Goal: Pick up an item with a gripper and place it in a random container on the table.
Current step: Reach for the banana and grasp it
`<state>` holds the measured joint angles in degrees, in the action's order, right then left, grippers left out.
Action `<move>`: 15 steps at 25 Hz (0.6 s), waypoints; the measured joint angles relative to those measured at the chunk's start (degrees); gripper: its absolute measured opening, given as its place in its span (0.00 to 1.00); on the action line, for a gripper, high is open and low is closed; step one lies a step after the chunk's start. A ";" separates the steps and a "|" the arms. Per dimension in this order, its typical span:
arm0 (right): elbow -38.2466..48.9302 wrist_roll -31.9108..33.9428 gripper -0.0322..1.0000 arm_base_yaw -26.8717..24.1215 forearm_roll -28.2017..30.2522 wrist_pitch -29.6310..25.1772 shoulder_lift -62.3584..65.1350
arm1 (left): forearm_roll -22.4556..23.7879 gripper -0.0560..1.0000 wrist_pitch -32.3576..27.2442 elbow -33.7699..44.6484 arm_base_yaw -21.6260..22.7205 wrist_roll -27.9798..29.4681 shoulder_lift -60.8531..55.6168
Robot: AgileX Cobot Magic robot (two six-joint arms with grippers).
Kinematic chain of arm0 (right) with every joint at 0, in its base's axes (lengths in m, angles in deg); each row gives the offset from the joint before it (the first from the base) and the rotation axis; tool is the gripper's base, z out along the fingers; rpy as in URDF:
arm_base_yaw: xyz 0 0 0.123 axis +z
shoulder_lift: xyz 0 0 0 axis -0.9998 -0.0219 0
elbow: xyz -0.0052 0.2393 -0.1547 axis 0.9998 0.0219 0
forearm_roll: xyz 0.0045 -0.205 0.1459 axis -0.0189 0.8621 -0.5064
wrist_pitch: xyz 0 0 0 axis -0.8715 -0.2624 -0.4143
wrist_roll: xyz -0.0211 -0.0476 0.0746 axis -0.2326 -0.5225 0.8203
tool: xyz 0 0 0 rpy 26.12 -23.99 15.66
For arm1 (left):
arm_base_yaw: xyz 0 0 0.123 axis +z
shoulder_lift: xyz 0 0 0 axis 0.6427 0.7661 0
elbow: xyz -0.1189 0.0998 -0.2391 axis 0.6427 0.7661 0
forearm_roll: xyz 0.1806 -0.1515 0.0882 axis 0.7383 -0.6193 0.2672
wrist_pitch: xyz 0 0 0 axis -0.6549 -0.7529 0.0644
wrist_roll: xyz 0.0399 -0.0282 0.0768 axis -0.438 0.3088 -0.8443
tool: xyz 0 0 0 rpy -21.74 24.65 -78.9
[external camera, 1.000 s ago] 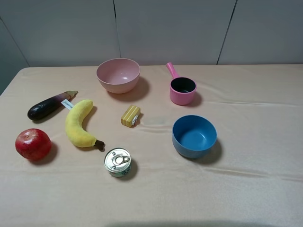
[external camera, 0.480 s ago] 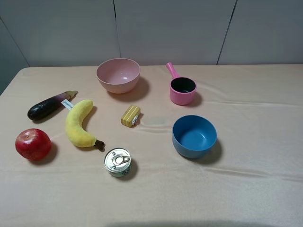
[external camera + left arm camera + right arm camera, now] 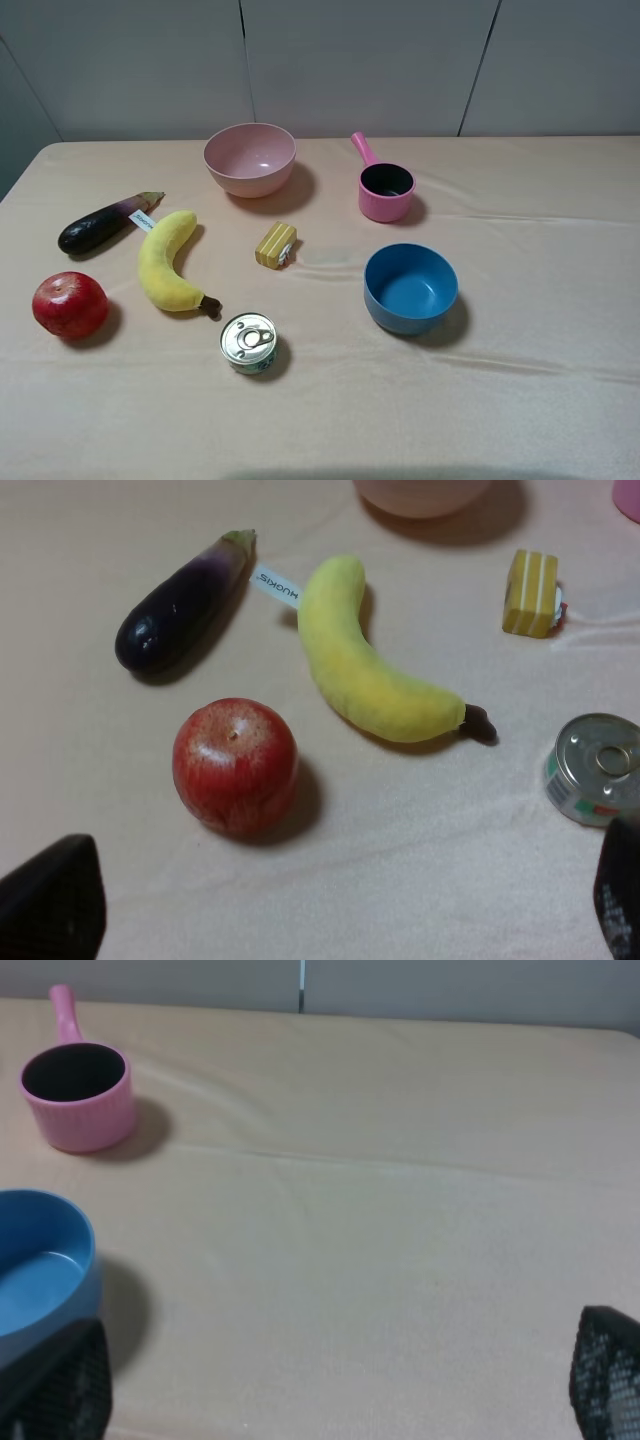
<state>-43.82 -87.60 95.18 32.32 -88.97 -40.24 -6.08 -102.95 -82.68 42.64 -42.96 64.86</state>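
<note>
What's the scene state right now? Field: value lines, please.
banana: flat on table, left side, not gripped
pink bowl: back centre, empty
blue bowl: right of centre, empty
pink pot: behind blue bowl, inside dark
near banana: eggplant, apple, can, block
left gripper: jaws wide apart, empty, facing apple and banana
right gripper: jaws wide apart, empty, over bare cloth beside blue bowl
task: pick not yet begun
</note>
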 joint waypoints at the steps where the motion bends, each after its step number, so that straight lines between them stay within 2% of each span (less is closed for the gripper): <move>1: 0.00 0.00 0.70 0.00 0.00 0.00 0.00 | 0.00 0.99 0.00 0.00 0.00 0.00 0.00; 15: 0.00 0.00 0.70 0.00 0.00 0.00 0.00 | 0.00 0.99 0.00 0.00 0.00 0.00 0.00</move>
<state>-43.82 -87.60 95.18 32.32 -88.97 -40.24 -6.08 -102.95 -82.68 42.64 -42.96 64.86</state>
